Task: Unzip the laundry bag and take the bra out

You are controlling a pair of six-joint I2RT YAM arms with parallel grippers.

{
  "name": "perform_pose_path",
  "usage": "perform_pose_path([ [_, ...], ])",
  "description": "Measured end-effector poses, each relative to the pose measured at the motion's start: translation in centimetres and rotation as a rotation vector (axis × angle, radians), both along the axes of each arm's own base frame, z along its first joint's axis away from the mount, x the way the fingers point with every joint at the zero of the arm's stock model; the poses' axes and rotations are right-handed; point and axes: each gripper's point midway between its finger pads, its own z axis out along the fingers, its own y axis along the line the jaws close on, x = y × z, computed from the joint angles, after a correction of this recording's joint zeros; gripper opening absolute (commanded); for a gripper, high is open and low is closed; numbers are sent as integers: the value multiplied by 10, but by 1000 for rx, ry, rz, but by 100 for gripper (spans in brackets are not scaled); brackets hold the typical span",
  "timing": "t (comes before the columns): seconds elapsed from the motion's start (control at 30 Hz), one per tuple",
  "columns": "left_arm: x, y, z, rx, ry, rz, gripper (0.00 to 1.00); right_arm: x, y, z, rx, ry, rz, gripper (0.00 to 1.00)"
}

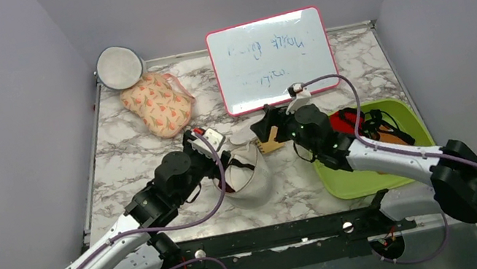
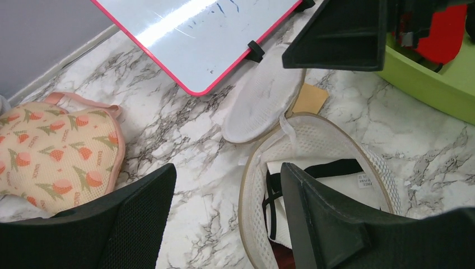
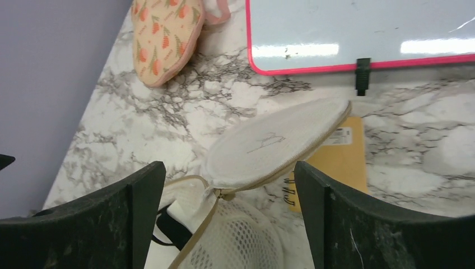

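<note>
Laundry bag (image 2: 336, 140), lid (image 2: 260, 101) folded open toward 12 o'clock; left gripper (image 2: 227, 174) and right gripper (image 3: 227, 168) spread, black strap of the bra (image 2: 336, 168) best pinched squarely.

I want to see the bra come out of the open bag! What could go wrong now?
The left hand and the right hand are both open, so nothing holds the laundry bag. Pulling the bra might drag the soft bag along. The black strap lies near the bag's rim and could snag there. The flipped-open flap rests on the orange notepad, which might slide too.
</note>
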Motion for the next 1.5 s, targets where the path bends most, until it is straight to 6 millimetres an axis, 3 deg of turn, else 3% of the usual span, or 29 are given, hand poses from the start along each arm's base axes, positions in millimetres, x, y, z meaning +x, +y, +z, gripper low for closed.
perform_pose_path([
  [0.17,0,1,-2,7,6,4,62,-11,-19,18,-157,-34,36,79],
  [0.4,4,0,-16,44,37,23,63,-37,16,58,-233,-51,359,69],
  [0.5,6,1,-19,52,44,34,65,-55,33,45,-195,1,487,63],
  [0.7,9,7,-16,39,41,79,81,-94,55,-12,-92,208,673,47],
  [0.87,4,12,-11,-72,96,137,82,-121,60,-38,-66,315,738,45],
  [1.0,-8,10,-24,-227,245,200,76,-143,59,-48,-69,341,770,45],
  [1.2,-40,14,-86,-335,499,255,70,-162,55,-60,-72,375,791,45],
  [1.27,-49,17,-96,-362,553,271,59,-165,56,-63,-68,385,792,45],
  [1.5,-63,14,-99,-500,636,269,23,-169,62,-72,-69,415,792,48],
])
